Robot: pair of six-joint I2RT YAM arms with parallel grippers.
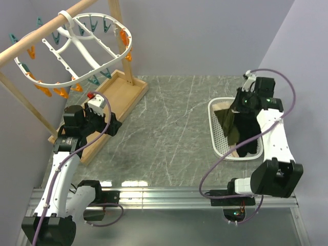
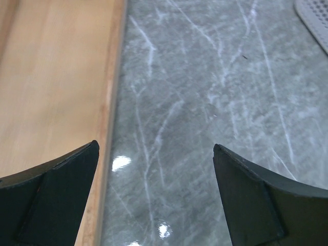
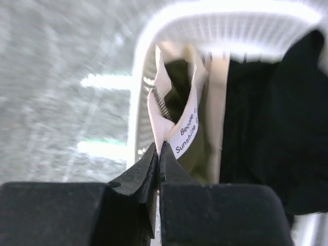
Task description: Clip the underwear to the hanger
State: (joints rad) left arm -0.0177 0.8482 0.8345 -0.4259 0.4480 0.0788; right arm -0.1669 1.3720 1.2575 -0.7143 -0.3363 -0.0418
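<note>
Right end effector (image 3: 159,151) clenched on the underwear (image 3: 180,95) above white basket (image 1: 219,146); left end effector (image 2: 155,149) gaped wide over bench (image 2: 205,77).

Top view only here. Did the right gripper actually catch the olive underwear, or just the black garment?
Observer: The right wrist view shows the right gripper shut on the underwear, at its pale edge beside a printed label.
Operator: Is the black garment pinched too?
Observer: No. The black garment sits off to one side of the fingertips, not between them, inside the white basket.
Operator: And the left gripper?
Observer: The left gripper is open with nothing between its fingers, over the edge where the wooden tray meets the table.
</note>
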